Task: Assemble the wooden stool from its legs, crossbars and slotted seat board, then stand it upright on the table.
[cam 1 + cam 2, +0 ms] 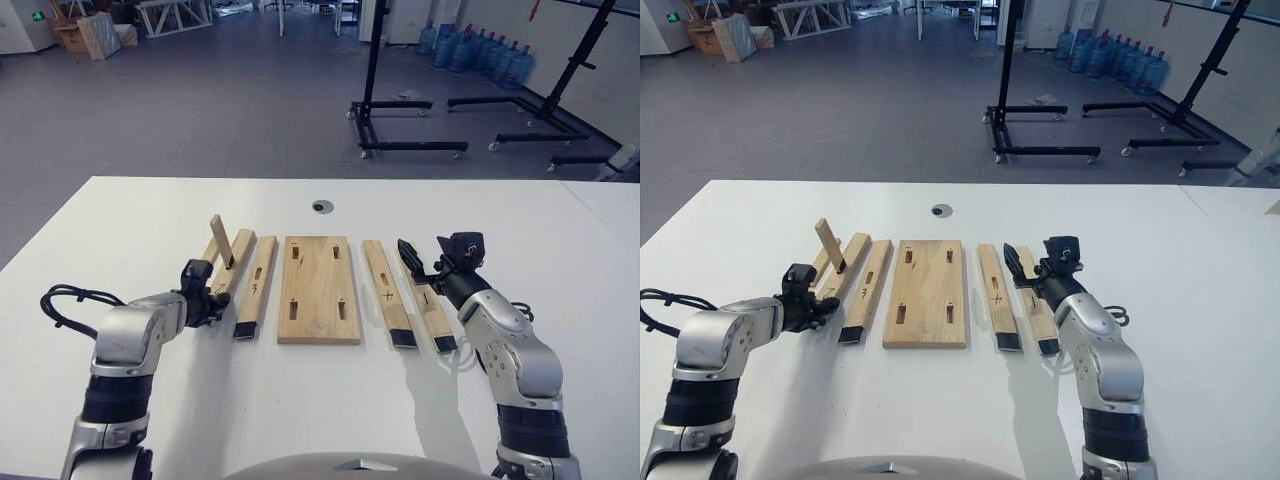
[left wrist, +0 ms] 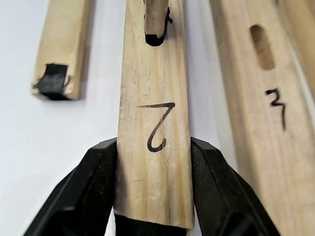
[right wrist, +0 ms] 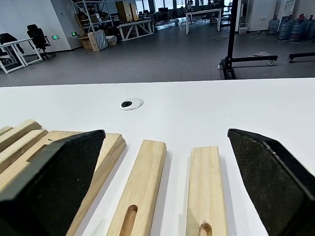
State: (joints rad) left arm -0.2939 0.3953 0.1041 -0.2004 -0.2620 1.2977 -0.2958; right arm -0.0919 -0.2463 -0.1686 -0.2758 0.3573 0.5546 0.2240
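Note:
The slotted seat board (image 1: pixel 318 288) lies flat mid-table. To its left lie two legs: the one marked 3 (image 1: pixel 257 283) and the one marked 2 (image 1: pixel 232 262), which has a short crossbar (image 1: pixel 221 241) standing tilted in its slot. My left gripper (image 1: pixel 205 290) is shut on the near end of leg 2 (image 2: pixel 155 113), with a black finger (image 2: pixel 93 182) pressed against each side. A third piece with a black end (image 2: pixel 61 49) lies just beyond leg 2. Right of the board lie two more legs (image 1: pixel 387 291) (image 1: pixel 428 300). My right gripper (image 1: pixel 425 262) hovers open over them, fingers (image 3: pixel 275 182) spread wide.
A round cable hole (image 1: pixel 322 206) sits in the white table (image 1: pixel 130 220) behind the board. Bare tabletop extends to both sides and in front of the parts. Black wheeled frames (image 1: pixel 410 110) stand on the floor beyond the far edge.

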